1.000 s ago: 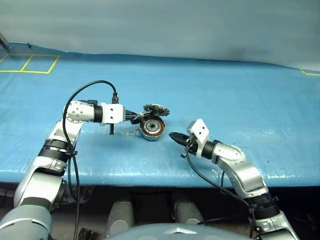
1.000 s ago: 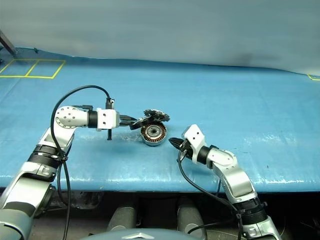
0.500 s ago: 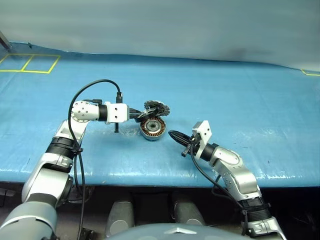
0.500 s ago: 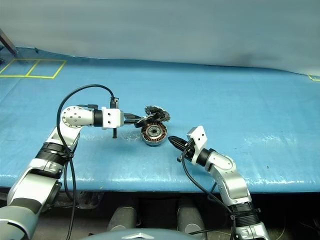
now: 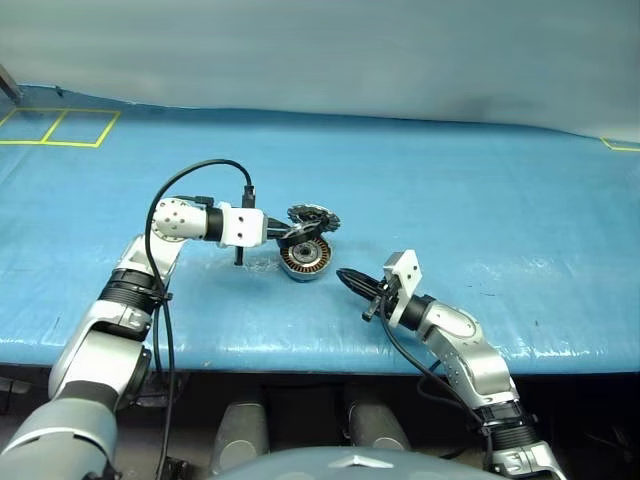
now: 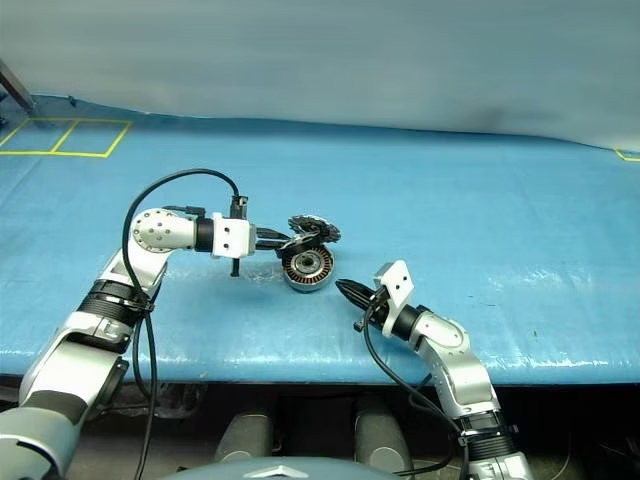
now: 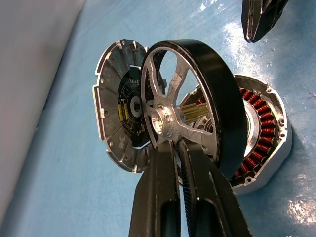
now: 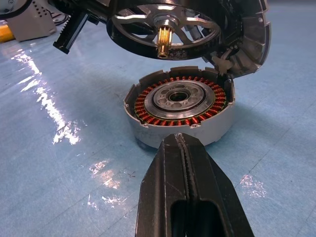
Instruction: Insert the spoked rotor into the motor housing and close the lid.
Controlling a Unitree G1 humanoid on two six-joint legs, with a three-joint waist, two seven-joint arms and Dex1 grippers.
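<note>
The motor housing [image 8: 180, 106] sits on the blue table, open face up, showing copper windings and a dark centre. Its lid [image 7: 114, 111] stands tilted up at the far rim, slotted face inward. My left gripper [image 7: 177, 144] is shut on a silver spoke of the spoked rotor [image 7: 219, 98]. The rotor [image 5: 296, 233] hangs tilted just above the housing [image 5: 305, 259], brass shaft pointing down, apart from the windings. My right gripper [image 5: 346, 274] is shut and empty, lying low on the table a little in front of the housing, pointing at it.
Blue sheeting covers the table [image 5: 480, 190], whose front edge runs just behind my right forearm. Yellow tape squares [image 5: 60, 126] mark the far left corner. A black cable [image 5: 190, 172] loops over my left wrist.
My right forearm has swung inward and rolled while its tip stays in front of the housing. My left gripper still holds the rotor over the housing, shifted a little to the right.
</note>
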